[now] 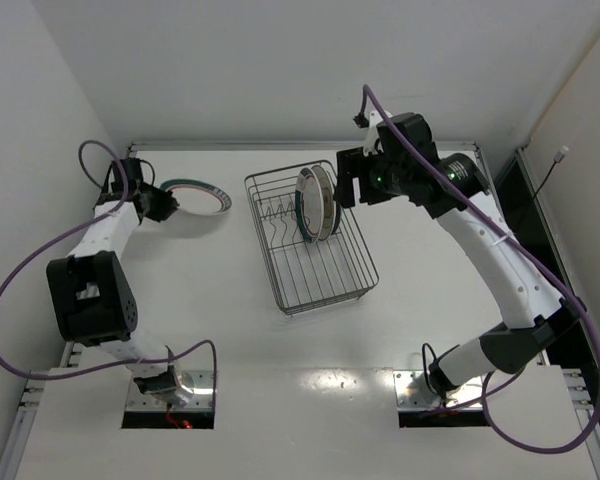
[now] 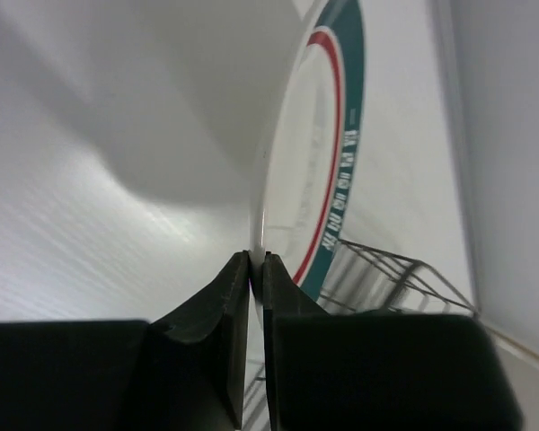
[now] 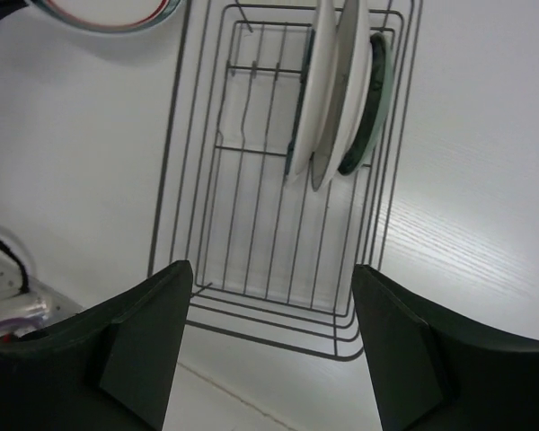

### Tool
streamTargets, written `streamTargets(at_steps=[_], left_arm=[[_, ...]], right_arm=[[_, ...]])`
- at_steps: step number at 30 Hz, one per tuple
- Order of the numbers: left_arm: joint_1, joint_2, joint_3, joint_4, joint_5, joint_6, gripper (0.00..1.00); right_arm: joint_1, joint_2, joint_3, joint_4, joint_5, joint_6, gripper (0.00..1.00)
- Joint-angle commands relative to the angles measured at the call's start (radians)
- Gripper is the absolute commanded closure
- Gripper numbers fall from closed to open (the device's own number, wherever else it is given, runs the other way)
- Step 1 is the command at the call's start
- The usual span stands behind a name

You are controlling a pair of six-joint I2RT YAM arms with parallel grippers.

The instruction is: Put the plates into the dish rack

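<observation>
White table (image 1: 230, 335) carries the wire dish rack (image 1: 320, 282) centrally; the left gripper holds a teal-rimmed plate (image 1: 195, 197) above the table at left

Bright, even light from above fills the overhead view; the white table (image 1: 230, 320) and walls (image 1: 280, 70) come close to washing out, and a patch of glare sits at the middle of the table's near edge. Shadows there are faint, a pale one under the dish rack (image 1: 310, 270). In the left wrist view a broad, soft-edged shadow crosses the table, the rimmed plate (image 2: 332, 180) is close and its pattern soft, and the fingers (image 2: 207, 314) of the left gripper (image 2: 256, 262) are near-black, without detail. In the right wrist view the rack wires and table grain are sharp, while the fingers (image 3: 144, 341) of the right gripper (image 3: 271, 269) are dark but crisp-edged
</observation>
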Motion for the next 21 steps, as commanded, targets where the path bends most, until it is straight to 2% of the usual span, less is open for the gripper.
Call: streamTargets(at_steps=[1,2,4,5,7,8,9,10,11,13,16,21], left_arm=[[0.008,-0.066,0.117,0.054,0.159,0.051,1.00],[0.008,-0.086,0.126,0.103,0.246,0.051,1.00],[0.008,-0.120,0.102,0.152,0.311,0.018,1.00],[0.008,-0.159,0.092,0.172,0.357,0.005,1.00],[-0.001,-0.196,0.082,0.209,0.397,-0.018,1.00],[-0.001,-0.210,0.082,0.209,0.417,-0.028,1.00],[-0.001,-0.244,0.082,0.209,0.440,-0.029,1.00],[-0.001,-0.261,0.094,0.209,0.440,-0.029,1.00],[-0.001,-0.278,0.094,0.200,0.466,-0.029,1.00],[-0.012,-0.324,0.103,0.200,0.489,-0.039,1.00],[-0.070,-0.362,0.103,0.180,0.499,-0.049,1.00],[-0.196,-0.411,0.005,0.226,0.509,-0.107,1.00]], right_arm=[[-0.029,-0.024,0.036,0.075,-0.161,0.057,0.31],[-0.046,-0.024,0.011,0.123,-0.253,0.089,0.31],[-0.067,-0.033,-0.065,0.202,-0.357,0.146,0.29],[-0.096,-0.068,-0.107,0.332,-0.472,0.187,0.27],[-0.129,-0.096,-0.263,0.509,-0.595,0.374,0.27],[-0.144,-0.105,-0.320,0.610,-0.708,0.457,0.25],[-0.167,-0.121,-0.379,0.828,-0.753,0.546,0.25],[-0.167,-0.121,-0.491,0.944,-0.807,0.718,0.24],[-0.179,-0.131,-0.538,1.128,-0.818,0.787,0.24],[-0.179,-0.118,-0.579,1.166,-0.818,0.829,0.23],[-0.179,-0.084,-0.552,1.106,-0.809,0.792,0.23],[-0.179,-0.046,-0.552,1.169,-0.777,0.838,0.23]])
